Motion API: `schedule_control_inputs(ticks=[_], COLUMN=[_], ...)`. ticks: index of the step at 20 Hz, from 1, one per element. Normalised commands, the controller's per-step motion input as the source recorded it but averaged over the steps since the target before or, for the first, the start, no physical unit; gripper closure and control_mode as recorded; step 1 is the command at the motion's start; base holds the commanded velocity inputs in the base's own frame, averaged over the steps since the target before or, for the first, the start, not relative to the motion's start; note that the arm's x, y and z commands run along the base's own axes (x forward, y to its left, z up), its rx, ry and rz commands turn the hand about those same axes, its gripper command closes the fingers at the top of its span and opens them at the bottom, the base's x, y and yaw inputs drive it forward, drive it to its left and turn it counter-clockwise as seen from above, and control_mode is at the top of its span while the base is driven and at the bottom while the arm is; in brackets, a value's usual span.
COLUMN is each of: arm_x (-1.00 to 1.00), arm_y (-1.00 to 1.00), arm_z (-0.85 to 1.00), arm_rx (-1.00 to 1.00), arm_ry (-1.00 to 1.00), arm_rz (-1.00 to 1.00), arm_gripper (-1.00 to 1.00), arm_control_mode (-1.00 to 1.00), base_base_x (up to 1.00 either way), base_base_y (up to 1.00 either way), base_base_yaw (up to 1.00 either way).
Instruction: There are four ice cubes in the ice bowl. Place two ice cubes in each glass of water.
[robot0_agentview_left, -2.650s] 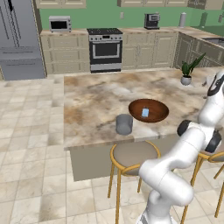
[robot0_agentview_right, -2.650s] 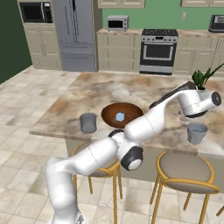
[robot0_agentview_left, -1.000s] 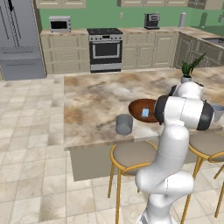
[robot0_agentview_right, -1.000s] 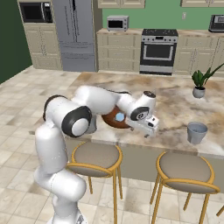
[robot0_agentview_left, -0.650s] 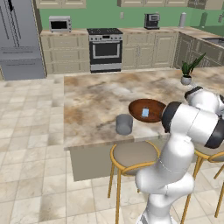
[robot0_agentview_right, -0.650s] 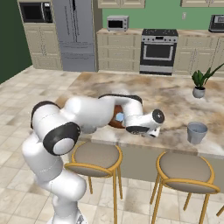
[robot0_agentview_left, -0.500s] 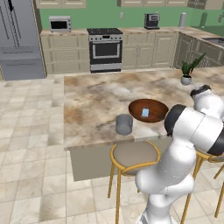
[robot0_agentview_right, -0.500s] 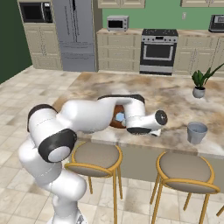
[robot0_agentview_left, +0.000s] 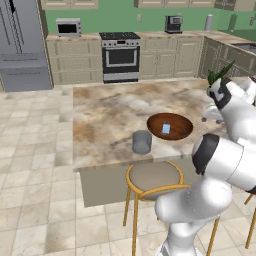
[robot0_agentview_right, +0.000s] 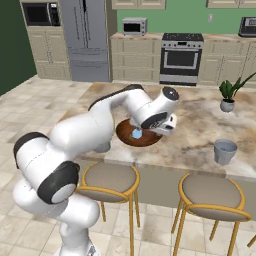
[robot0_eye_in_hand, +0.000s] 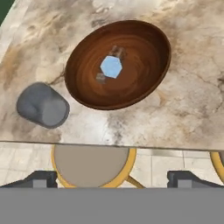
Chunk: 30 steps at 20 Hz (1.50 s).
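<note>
The ice bowl (robot0_eye_in_hand: 144, 83) is a wide reddish-brown wooden dish on the marble island, also seen from the bases (robot0_agentview_left: 180, 131) (robot0_agentview_right: 125, 134). A pale blue ice cube (robot0_eye_in_hand: 111, 66) (robot0_agentview_left: 166, 129) (robot0_agentview_right: 136, 134) lies near its middle, with three fainter translucent cubes beside it. One grey glass of water (robot0_eye_in_hand: 43, 106) (robot0_agentview_left: 142, 142) stands just left of the bowl; the other glass (robot0_agentview_right: 225, 151) stands far to the right near the counter edge. My gripper (robot0_eye_in_hand: 113, 179) (robot0_agentview_right: 161, 131) hovers to the right of the bowl, open, with nothing between its fingertips (robot0_eye_in_hand: 41, 178).
A potted plant (robot0_agentview_right: 227, 102) (robot0_agentview_left: 220, 77) stands at the island's far right. Round stools with yellow frames (robot0_agentview_left: 152, 175) (robot0_agentview_right: 107, 177) (robot0_agentview_right: 212, 192) are tucked under the near edge of the counter. Stove and cabinets line the back wall.
The arm has swung and refolded over the last second, its elbow moving off to the side. The hand has moved left toward the bowl, and the jaws have stayed open.
</note>
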Motion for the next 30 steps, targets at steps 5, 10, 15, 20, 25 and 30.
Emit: schedule_control_inputs(ticks=[5, 10, 15, 20, 25, 30], arm_x=[0.01, 0.62, 0.85, 0.54, 0.26, 0.05], arm_y=[0.74, 0.21, -0.02, -0.06, 0.05, 0.13], arm_z=[-0.06, -0.42, -0.16, 0.00, -0.11, -0.36], arm_rx=[-0.27, -0.26, -0.04, 0.19, 0.12, 0.05], arm_ry=[0.23, 0.29, 0.12, 0.00, 0.00, 0.00], arm_rz=[0.04, 0.22, 0.20, -0.01, -0.19, -0.30], arm_gripper=[-1.00, -1.00, -1.00, -1.00, -1.00, -1.00], arm_control_mode=[-1.00, -1.00, -1.00, -1.00, -1.00, -1.00], base_base_x=[0.00, 0.00, 0.00, 0.00, 0.00, 0.00], base_base_y=[0.00, 0.00, 0.00, 0.00, 0.00, 0.00], base_base_yaw=[0.00, 0.00, 0.00, 0.00, 0.00, 0.00])
